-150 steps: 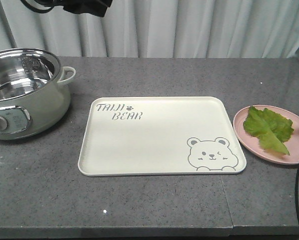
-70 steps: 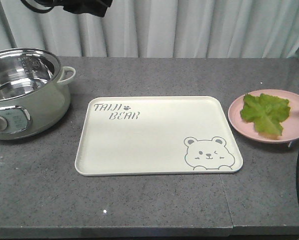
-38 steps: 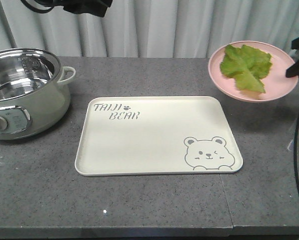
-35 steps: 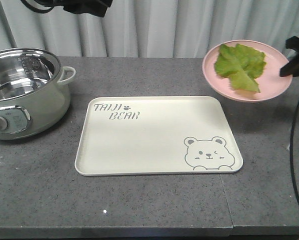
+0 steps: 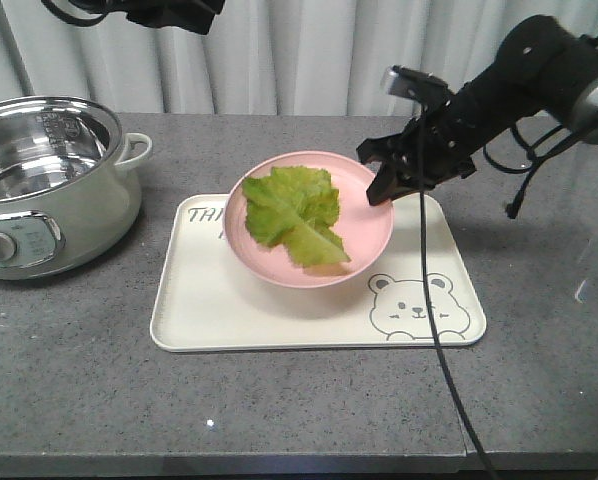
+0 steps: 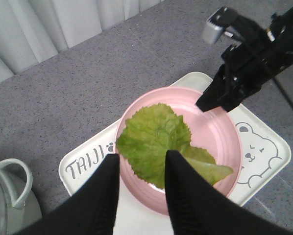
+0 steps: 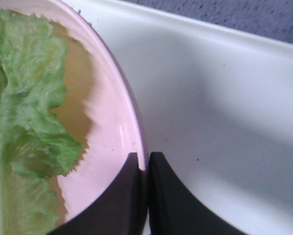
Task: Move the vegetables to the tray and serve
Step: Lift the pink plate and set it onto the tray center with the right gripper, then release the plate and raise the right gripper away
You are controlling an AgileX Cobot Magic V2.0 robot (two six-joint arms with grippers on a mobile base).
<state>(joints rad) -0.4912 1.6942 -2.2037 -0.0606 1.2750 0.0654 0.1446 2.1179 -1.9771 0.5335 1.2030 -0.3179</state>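
Right tool (image 5: 379, 192): clamped on the far right rim of the pink plate (image 5: 365, 236), one finger inside the rim and one outside.
Pink plate: tilted over the middle of the tray (image 5: 219, 310), covering part of its lettering; I cannot tell whether its low edge touches the tray.
Vegetables (image 5: 294, 215): one green lettuce leaf lying flat in the plate, not on the tray itself.
Left tool (image 6: 140, 161): fingers spread apart with nothing between them, looking down over the plate.
Tray: flat on the grey worktop (image 5: 279, 410).
Pot (image 5: 59, 190): left of the tray, well apart from it.
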